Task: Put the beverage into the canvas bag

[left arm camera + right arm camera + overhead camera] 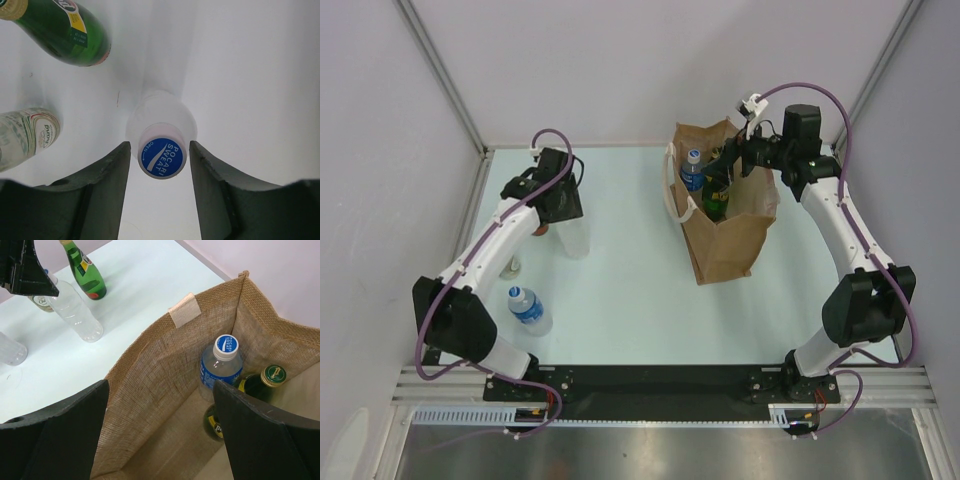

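The pale tabletop (630, 300) carries the canvas bag (735, 240), which stands upright and open-mouthed toward its far right corner. The right gripper (161, 390) hangs over the bag's mouth with its jaws wide and nothing between them.

Near the far left corner, the left gripper (160, 147) is narrowed around the upright Pocari Sweat bottle (161, 157), one finger on each side of its blue cap. Whether they press on it I cannot tell.

Inside the bag stand a blue-capped water bottle (222, 365) and, just beside it, a gold-capped green bottle (262, 382).

A green bottle (65, 30) and a labelled clear bottle (27, 135) are near the Pocari Sweat bottle. Another blue-capped bottle (528, 308) stands near the front left corner.
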Motion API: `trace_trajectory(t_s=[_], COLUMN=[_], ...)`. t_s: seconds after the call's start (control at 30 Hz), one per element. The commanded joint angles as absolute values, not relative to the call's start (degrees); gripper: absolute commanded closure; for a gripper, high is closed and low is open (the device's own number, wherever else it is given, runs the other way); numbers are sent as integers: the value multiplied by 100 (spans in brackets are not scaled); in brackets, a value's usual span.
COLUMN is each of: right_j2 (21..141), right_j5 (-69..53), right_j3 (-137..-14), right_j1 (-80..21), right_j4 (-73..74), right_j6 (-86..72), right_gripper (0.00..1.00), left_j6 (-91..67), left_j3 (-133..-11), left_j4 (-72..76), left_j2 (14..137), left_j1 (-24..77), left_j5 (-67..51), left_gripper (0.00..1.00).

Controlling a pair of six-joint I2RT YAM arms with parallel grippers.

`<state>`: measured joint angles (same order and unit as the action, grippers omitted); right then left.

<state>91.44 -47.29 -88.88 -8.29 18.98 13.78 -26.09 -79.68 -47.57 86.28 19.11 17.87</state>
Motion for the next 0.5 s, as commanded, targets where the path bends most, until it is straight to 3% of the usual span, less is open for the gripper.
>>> trace_trajectory(t_s=[0.0,0.17,0.33,0.37,0.4,0.47], right_j2=[8851,8851,8833,8833,8824,8816], right_j5=[-4799,-4799,-4808,-4816,-4825,-4834], right_j3=[-8851,-8851,-8824,-8824,-8833,-8850], right_j1=[-853,-844,-844,-844,-844,-844], right_j4=[1872,1890,1898,1907,1916,1951], right_j6=[1362,1362,1362,1362,1362,1371], right_gripper=[10,10,10,10,10,10], left_j6=[-2417,-2338,-2259,-2224,-2180,-1978], left_j3=[-8323,-8394,-8420,-8429,-8455,-8490], left_j4=[-4729,-4737,-4737,-4729,-4720,-4667], left_j2=[8701,8745,8789,8780,8772,8693], left_j1=[1934,1934,1925,1934,1934,1968], left_j5=[1916,1898,1846,1828,1785,1697], left_gripper=[47,50,59,63,77,95])
